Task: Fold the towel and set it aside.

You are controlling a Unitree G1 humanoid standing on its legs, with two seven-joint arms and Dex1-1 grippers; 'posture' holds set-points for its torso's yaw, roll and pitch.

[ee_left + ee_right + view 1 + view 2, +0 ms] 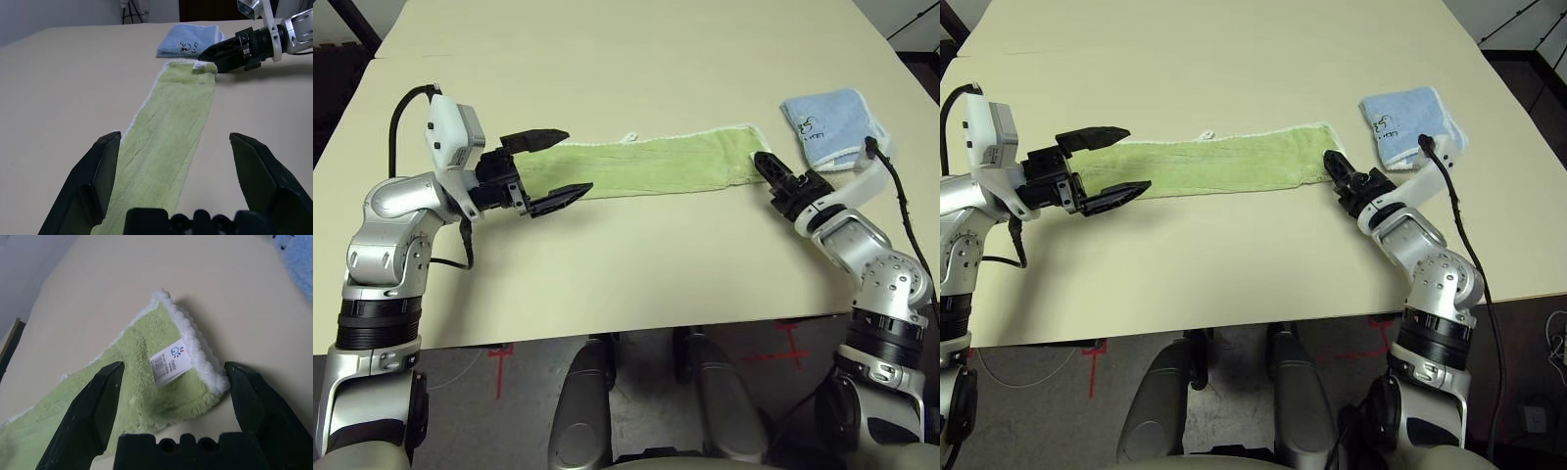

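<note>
The towel (646,164) lies mid-table as a long narrow strip, apparently folded lengthwise already. The left gripper (548,171) at its left end and the right gripper (173,382) at its right end both stand wide, holding nothing. The end-to-end fold and setting aside remain.

Left hand (173,161) spread wide over the green towel (171,132); right hand (215,51) at its far end, blue towel (188,41) beyond.

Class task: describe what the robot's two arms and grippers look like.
Both arms are silver metal with black joint bands. Each ends in a gripper with two black tapered fingers: left gripper, right gripper. White wrist housings carry black cables.
</note>
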